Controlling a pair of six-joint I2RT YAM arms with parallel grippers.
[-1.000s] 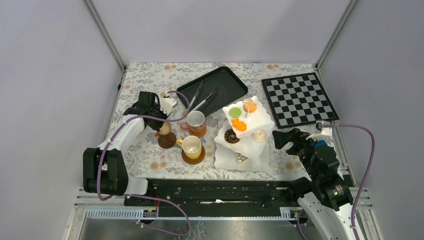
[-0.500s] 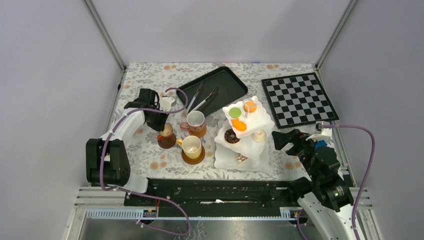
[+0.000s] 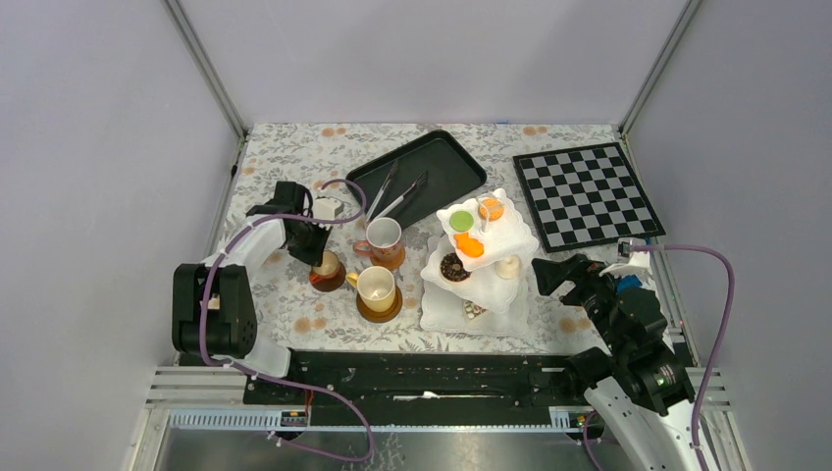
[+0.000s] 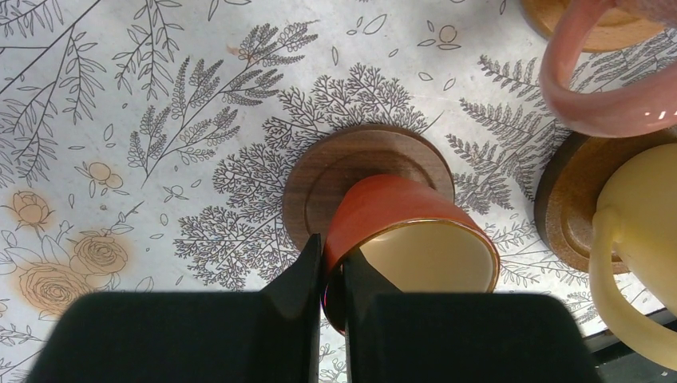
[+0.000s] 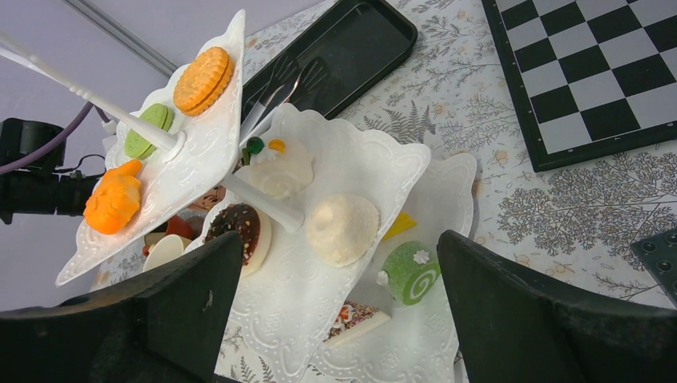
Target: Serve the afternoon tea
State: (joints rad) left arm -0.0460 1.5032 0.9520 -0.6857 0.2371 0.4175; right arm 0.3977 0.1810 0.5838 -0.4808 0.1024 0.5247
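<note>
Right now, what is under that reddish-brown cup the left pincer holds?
A round dark wooden saucer on the flowered tablecloth. The tilted reddish-brown cup, pinched at its rim by the left pincer, covers part of the saucer; whether they touch is hidden.

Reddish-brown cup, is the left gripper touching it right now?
Touching. The left wrist view shows the left gripper closed on the wall of the reddish-brown cup, which is tilted over the dark saucer.

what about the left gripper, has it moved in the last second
Yes: in the top view the left gripper has shifted toward the near edge, away from the black tray, jaws shut on the brown cup.
</note>
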